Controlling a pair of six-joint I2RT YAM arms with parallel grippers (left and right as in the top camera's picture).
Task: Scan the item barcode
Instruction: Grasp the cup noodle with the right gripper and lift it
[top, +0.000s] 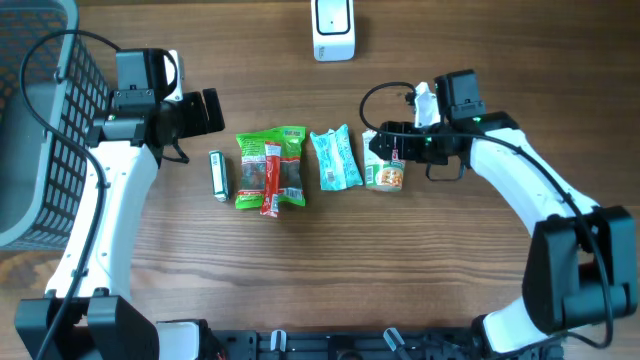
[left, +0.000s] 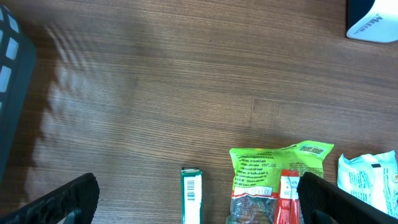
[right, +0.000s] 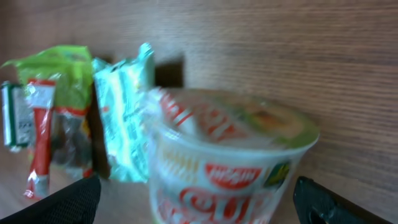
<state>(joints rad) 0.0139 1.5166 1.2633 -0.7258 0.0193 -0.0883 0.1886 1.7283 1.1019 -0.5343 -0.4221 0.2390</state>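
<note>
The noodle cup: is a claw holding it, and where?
Nothing is held. The right gripper is open by the noodle cup, not touching it; the left gripper is open too.

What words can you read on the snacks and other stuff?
Nothing reads clearly.
Noodle cup: red logo letters, too blurred.
White scanner: grey word, cut off, unreadable.
Green bag: print too small.
Small green box: barcode, digits too small.

The brown wooden table (top: 400, 270) looks matt, with fine grain. The green plastic snack bag (top: 290, 145) and the white noodle cup (right: 224, 168) are glossy.
</note>
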